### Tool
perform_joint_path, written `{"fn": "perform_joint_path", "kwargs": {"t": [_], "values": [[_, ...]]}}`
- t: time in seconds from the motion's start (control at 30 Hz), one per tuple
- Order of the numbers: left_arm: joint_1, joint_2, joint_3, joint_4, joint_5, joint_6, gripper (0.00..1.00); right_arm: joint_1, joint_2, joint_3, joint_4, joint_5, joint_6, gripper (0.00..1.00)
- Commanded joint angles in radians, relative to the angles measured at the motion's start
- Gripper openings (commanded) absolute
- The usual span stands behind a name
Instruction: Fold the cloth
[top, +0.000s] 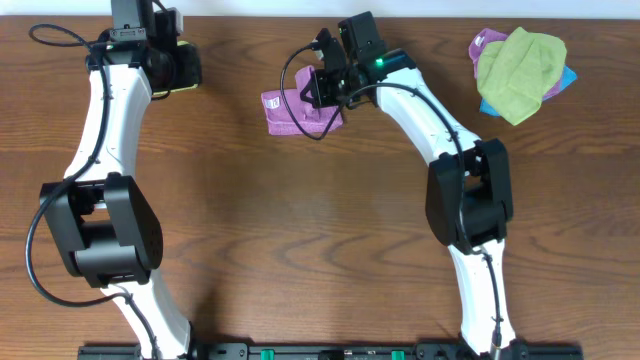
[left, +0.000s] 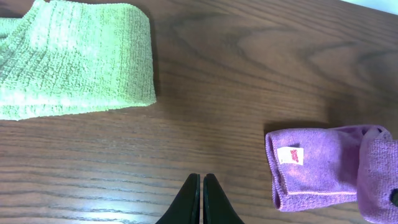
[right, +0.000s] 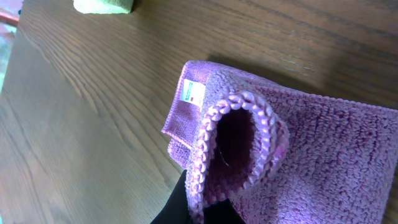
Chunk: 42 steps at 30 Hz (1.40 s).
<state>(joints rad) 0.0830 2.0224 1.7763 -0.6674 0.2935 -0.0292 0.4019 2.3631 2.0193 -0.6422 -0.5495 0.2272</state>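
Findings, left to right. The left pincer (left: 201, 198) has its jaws pressed together on nothing and hangs over bare table (left: 205, 93). In its own view a folded lime-green cloth (left: 74, 62) lies ahead and to its left. The cloth (left: 317, 171), purple, lies ahead and well off to its right, apart from it.

The right pincer (right: 198, 202) is clamped on the near hem of the cloth, and that hem stands up in a small open loop directly ahead of the grip. The remainder lies flat on the table beyond and to the right of the pincer. The white tag (right: 193, 93) sits at the corner just ahead and left.

From overhead, the cloth's long axis runs sideways, from the right pincer toward the left one. The right arm is the nearer and already has hold, so the coming fold probably carries that hem along this axis.

No containers are in view. A loose heap (top: 520, 65) of lime-green, purple and blue cloths lies well apart, beyond the right pincer.
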Motion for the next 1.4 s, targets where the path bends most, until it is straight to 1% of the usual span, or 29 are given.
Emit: {"fn": "perform_joint_path", "kwargs": {"t": [0.0, 0.2, 0.7, 0.9, 0.93, 0.97, 1.0, 1.03, 1.1, 1.23, 1.37], "values": [[0.000, -0.003, 0.012, -0.002, 0.019, 0.007, 0.06, 0.026, 0.023, 0.014, 0.002, 0.011, 0.011, 0.01], [0.000, -0.003, 0.012, -0.003, 0.019, 0.007, 0.06, 0.039, 0.063, 0.014, 0.001, 0.011, 0.023, 0.01], [0.000, -0.003, 0.012, -0.004, 0.018, 0.007, 0.06, 0.041, 0.078, 0.014, 0.074, 0.075, 0.050, 0.01], [0.000, -0.003, 0.012, -0.003, 0.018, 0.007, 0.06, 0.047, 0.086, 0.014, 0.071, 0.074, 0.050, 0.02], [0.000, -0.003, 0.012, -0.002, 0.018, 0.007, 0.06, 0.048, 0.086, 0.014, 0.071, 0.074, 0.050, 0.15], [0.000, -0.003, 0.013, -0.002, 0.018, 0.007, 0.06, 0.049, 0.086, 0.014, 0.071, 0.074, 0.050, 0.37], [0.000, -0.003, 0.012, -0.001, 0.018, 0.007, 0.06, 0.048, 0.086, 0.014, 0.071, 0.074, 0.052, 0.79], [0.000, -0.003, 0.013, -0.001, 0.018, 0.007, 0.06, 0.048, 0.086, 0.015, 0.075, 0.074, 0.064, 0.99], [0.000, -0.003, 0.012, -0.001, 0.018, 0.007, 0.06, 0.043, 0.085, 0.020, 0.074, 0.059, 0.085, 0.99], [0.001, -0.002, 0.012, 0.003, 0.010, 0.008, 0.06, 0.032, 0.083, 0.065, 0.063, -0.052, 0.091, 0.99], [0.002, -0.002, 0.012, 0.010, 0.011, 0.007, 0.06, 0.022, 0.082, 0.143, 0.001, -0.114, 0.090, 0.99]]}}
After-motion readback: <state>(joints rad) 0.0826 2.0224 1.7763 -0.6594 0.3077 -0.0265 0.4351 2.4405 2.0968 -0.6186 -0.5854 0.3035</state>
